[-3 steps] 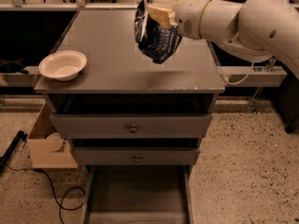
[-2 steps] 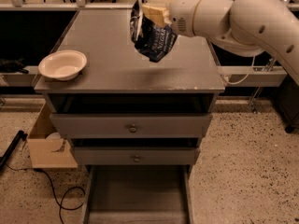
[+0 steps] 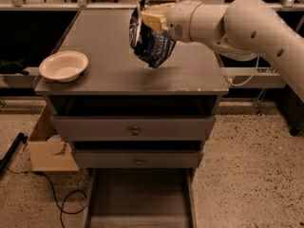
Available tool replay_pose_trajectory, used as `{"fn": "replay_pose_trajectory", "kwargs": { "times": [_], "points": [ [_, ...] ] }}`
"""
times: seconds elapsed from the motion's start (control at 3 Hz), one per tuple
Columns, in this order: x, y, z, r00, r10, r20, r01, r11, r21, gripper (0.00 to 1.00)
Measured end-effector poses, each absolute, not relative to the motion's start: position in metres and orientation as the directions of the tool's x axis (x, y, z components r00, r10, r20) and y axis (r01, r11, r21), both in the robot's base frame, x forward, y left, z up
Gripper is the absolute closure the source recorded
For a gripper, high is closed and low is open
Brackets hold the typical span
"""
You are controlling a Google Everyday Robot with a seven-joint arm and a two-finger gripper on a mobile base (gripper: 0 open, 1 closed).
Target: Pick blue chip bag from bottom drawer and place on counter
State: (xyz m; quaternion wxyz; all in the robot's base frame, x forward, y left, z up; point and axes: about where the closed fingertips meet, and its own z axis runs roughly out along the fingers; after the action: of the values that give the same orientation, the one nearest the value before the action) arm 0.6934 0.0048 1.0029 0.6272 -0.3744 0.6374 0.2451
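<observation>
Jaws up in the air over the desk, near the middle and toward the back. Stuck on the end of a big white arm reaching in from the right. Clamped tight on the top edge of the blue chip bag.

Blue chip bag hanging down from the jaws, crinkled, dark blue with white letters, tipped a little to one side. Looks lifted clear of the desk, with a soft shadow on the grey top just below it.

On the front left corner of the desk, a white bowl, right way up, well apart from the bag.

Under the desk top, two grey drawers with little round knobs: an upper one and a lower one.

Right at the bottom, the bottom drawer, pulled out toward the front, with its plain grey inside showing.

On the speckled floor to the left of the drawers, a brown cardboard box. Just beside it, a black cable curling on the floor.
</observation>
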Motion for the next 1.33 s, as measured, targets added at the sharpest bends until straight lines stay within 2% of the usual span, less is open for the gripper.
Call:
{"fn": "replay_pose_trajectory", "kwargs": {
  "times": [1.33],
  "points": [
    [0.688,0.023,0.939,-0.035,-0.154,-0.988,-0.808,0.586,-0.063,1.00]
  ]
}}
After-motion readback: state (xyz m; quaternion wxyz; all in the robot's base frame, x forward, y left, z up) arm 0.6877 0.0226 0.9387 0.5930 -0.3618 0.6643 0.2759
